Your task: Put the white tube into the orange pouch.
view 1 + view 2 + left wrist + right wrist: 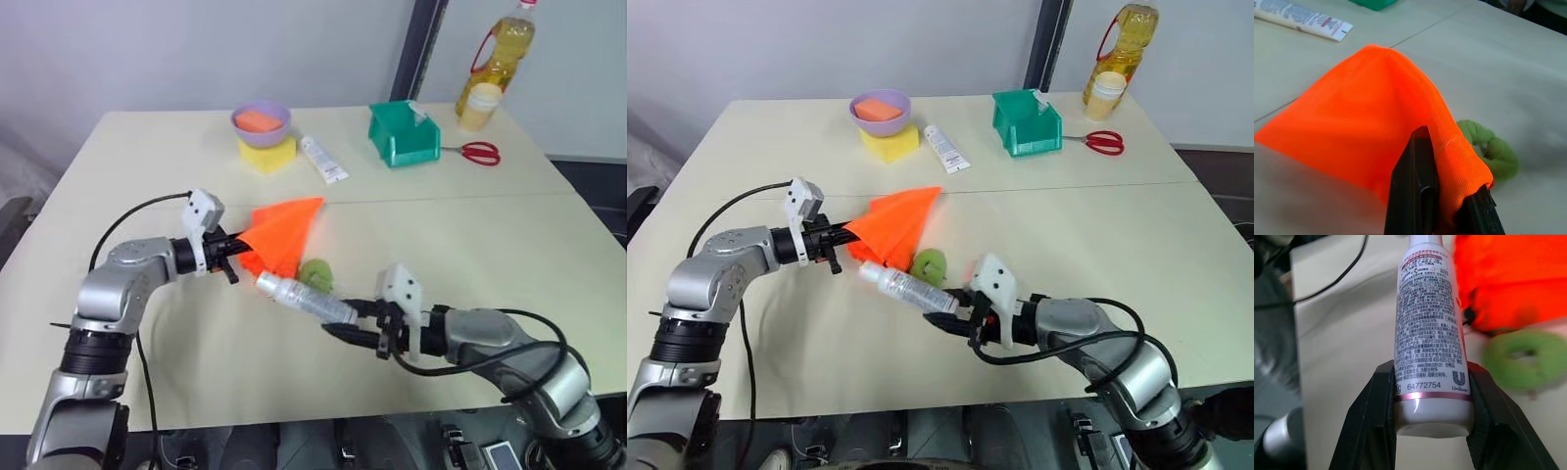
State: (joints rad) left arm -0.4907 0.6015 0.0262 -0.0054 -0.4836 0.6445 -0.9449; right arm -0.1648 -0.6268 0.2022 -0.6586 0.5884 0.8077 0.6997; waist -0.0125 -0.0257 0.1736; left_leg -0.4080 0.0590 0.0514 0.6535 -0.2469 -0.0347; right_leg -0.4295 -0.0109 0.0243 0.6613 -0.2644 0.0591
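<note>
While the R gripper (1432, 406) is clamping its two black fingers on the base end of the tube (306, 299), the cap end is pointing out twd the pouch (281, 235), prob. so the narrow end can lead into the opening. The tube is hanging above the table (509, 245), tilted, its cap just beside the pouch's lower edge but not yet inside; gripping at the very bottom is leaving most of the body free to slide in. The L gripper (1437, 196) is pinching fully closed on a fold of the orange fabric, lifting that edge off the table so the pouch is standing up in a tent shape w/ one corner pointing away. That lift is likely meant to be holding the mouth up and steady for the tube, though I cannot tell whether the mouth is actually gaping open on the side facing the cap. The green disc (315, 273) on the cord is lying on the table just under the pouch, between it and the tube, where it could be snagging the cap on approach.
</note>
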